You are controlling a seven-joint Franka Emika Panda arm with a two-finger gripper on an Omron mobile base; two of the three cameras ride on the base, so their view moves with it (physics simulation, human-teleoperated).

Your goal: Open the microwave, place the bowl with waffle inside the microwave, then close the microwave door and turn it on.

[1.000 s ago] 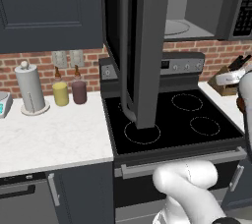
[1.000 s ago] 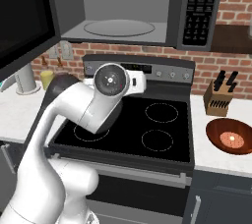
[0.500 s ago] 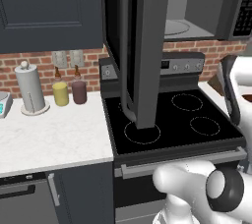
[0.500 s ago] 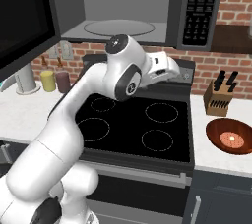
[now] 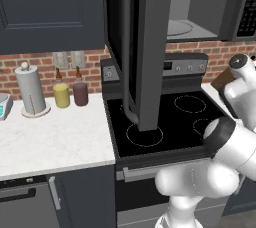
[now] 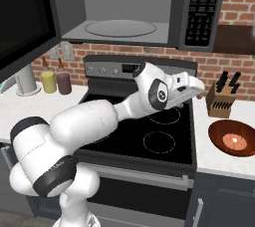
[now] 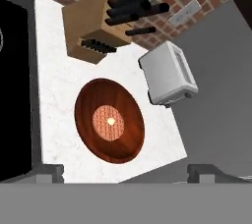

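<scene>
The microwave point(image 6: 134, 14) hangs above the stove with its light grey inside and round turntable point(image 6: 118, 28) showing. The microwave door point(image 5: 145, 47) is swung wide open to the left. On the white counter to the right of the stove sits the reddish-brown bowl point(image 6: 235, 138) with the waffle point(image 6: 235, 142) in its middle. In the hand view the bowl point(image 7: 109, 120) and the waffle point(image 7: 109, 121) lie straight ahead. My gripper point(image 6: 193, 85) hovers over the stove's right side, above and to the left of the bowl. My gripper point(image 7: 126, 174) is open, its fingertips point(image 7: 49, 171) wide apart with nothing between them.
A wooden knife block point(image 6: 222, 99) stands behind the bowl and a white toaster point(image 7: 170, 73) beside it. The black stove top point(image 6: 144, 131) lies under the arm. A paper towel roll point(image 5: 31, 92) and two jars point(image 5: 70, 94) stand on the left counter.
The arm has swung right, from over the stove's middle to its right side, so the hand now faces the bowl. The microwave door stays open. The gripper stays open.
</scene>
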